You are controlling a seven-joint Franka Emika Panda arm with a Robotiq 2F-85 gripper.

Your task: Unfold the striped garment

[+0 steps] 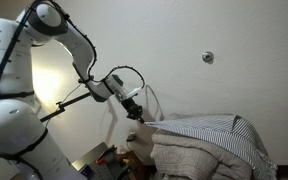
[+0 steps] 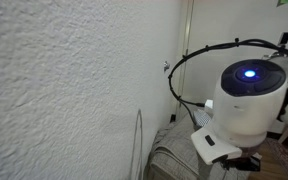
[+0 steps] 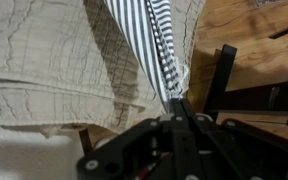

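Closest to the lens in the wrist view, your gripper (image 3: 179, 102) has its black fingers pressed tight together, and a pinched fold of the striped garment (image 3: 154, 40) comes up out of them. You are holding the cloth by that fold. From the fingertips the pinstriped strip runs taut toward the top of the view. On one side of it hangs the beige quilted mound (image 3: 44, 60), its hems showing in layers. On the other side you see a wooden surface (image 3: 254, 30).

In an exterior view the gripper sits at the upper edge of the mound that faces the arm (image 1: 74, 40). The rest of the garment lies draped across the mound's top and slopes down its far side. Behind it all stands a pale wall (image 1: 244, 40) with a small round fitting (image 1: 207, 57).
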